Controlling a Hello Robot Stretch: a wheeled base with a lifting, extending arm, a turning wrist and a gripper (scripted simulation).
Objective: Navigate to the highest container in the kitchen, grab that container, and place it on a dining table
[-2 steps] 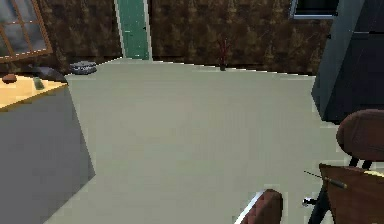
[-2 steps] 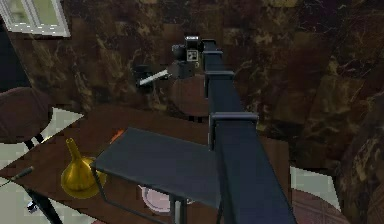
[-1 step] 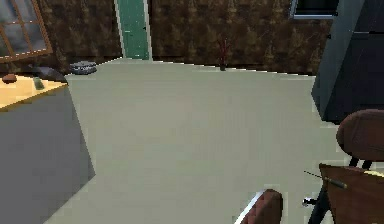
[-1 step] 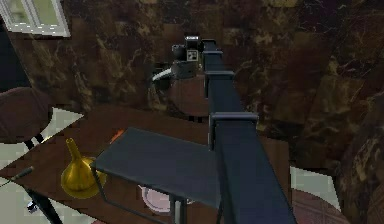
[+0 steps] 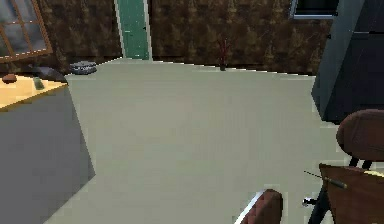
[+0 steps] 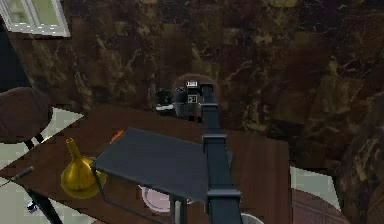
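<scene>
The arm point(image 6: 216, 150) reached out across the dining table point(image 6: 262, 165), likely to set something down there. I couldn't tell whether the gripper point(image 6: 163, 100) held anything. 1 yellow container point(image 6: 78, 172) stood on the table, toward the arm side view's left.

The arm point(image 6: 216, 150) reaches far out as a dark square bar, with the tool point(image 6: 166, 99) just left of its far end. Whether the tool holds anything cannot be told.
</scene>
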